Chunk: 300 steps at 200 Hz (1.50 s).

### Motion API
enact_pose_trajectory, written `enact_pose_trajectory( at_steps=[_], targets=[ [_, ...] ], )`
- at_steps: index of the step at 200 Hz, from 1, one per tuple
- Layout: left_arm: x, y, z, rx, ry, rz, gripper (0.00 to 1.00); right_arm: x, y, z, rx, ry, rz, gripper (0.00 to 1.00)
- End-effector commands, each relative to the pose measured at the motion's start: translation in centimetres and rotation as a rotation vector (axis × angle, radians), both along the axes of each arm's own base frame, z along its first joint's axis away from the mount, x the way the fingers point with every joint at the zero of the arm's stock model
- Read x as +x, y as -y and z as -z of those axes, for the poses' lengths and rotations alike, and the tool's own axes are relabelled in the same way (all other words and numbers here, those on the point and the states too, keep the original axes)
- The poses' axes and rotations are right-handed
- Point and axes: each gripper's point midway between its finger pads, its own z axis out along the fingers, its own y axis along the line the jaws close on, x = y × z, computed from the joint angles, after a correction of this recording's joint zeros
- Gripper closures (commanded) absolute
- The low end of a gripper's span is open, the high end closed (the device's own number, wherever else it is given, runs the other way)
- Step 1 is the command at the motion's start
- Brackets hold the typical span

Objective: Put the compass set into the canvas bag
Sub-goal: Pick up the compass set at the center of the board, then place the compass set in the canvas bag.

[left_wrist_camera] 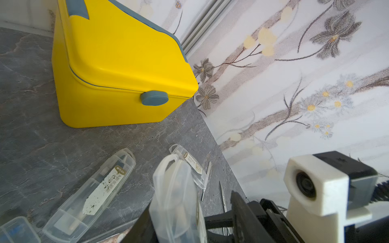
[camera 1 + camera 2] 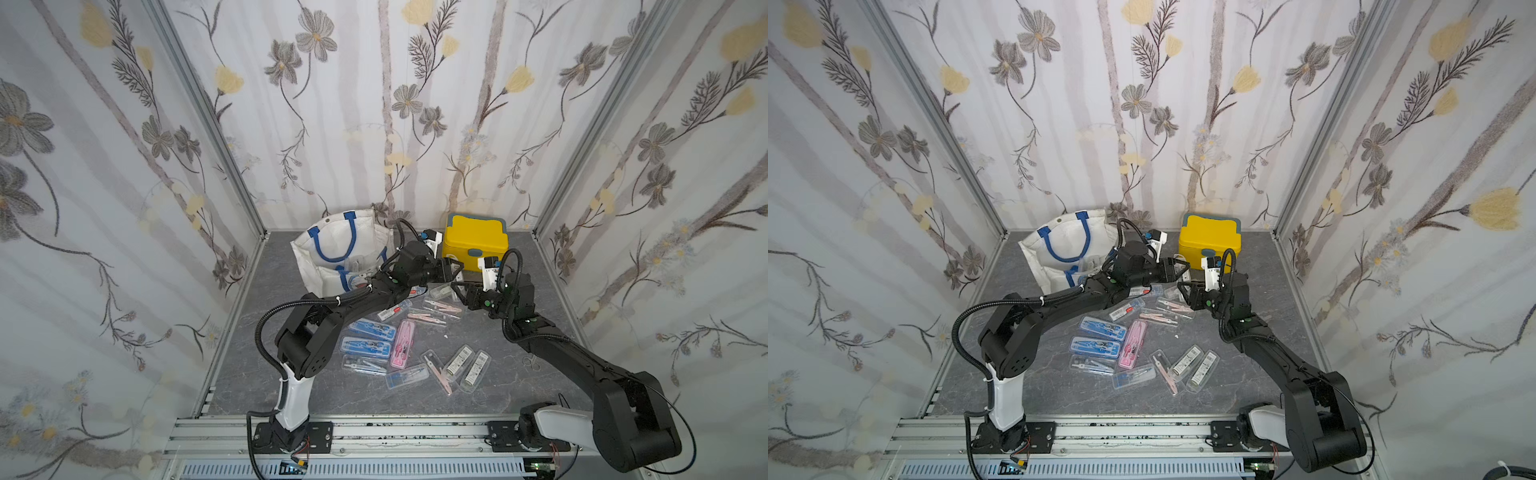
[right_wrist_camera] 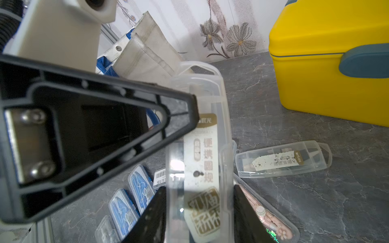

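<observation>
The right gripper's (image 3: 200,188) jaws clamp the clear compass case (image 3: 207,136), tab end pointing outward; the left gripper's (image 2: 456,269) jaws flank it, grip unclear.

Black arms (image 2: 357,297), white base shells (image 2: 293,395), corrugated black cables (image 2: 258,332).

Both top views: high over the near edge, tilted down toward the far wall, whole table (image 2: 490,399) (image 2: 1059,390) in each. Left wrist view: close, low, faces far-right, onto the yellow box (image 1: 117,69). Right wrist view: close, faces far; shares that box (image 3: 328,63) and the compass set (image 3: 200,157) (image 1: 174,199).
</observation>
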Motion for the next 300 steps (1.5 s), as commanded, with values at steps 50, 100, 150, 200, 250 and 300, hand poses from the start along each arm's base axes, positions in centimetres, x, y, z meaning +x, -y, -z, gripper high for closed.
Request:
enact_pose_trajectory(
  at_steps=[50, 100, 150, 200, 250, 300],
  targets=[
    [-0.1, 0.7, -1.1, -0.046, 0.005, 0.029, 0.83, 0.6, -0.3, -1.8, 0.032, 0.069, -0.003, 0.58],
    [0.0, 0.7, -1.7, -0.045, 0.024, 0.034, 0.90, 0.5, -0.2, -1.7, 0.031, 0.066, 0.002, 0.39],
    [1.6, -1.4, -4.1, 0.057, 0.122, -0.040, 0.91, 0.8, 1.9, -0.8, -0.030, 0.057, 0.099, 0.01],
    [4.1, -6.9, -8.3, 0.257, 0.275, -0.254, 0.91, 0.4, 5.0, -0.9, -0.100, 0.105, 0.252, 0.01],
    [5.9, -15.4, -11.5, 0.447, 0.380, -0.510, 0.91, 0.3, 7.2, -0.1, -0.167, 0.100, 0.357, 0.00],
    [6.5, -25.2, -13.3, 0.644, 0.425, -0.783, 0.91, -0.1, 12.9, 0.8, -0.157, 0.068, 0.649, 0.00]
  ],
)
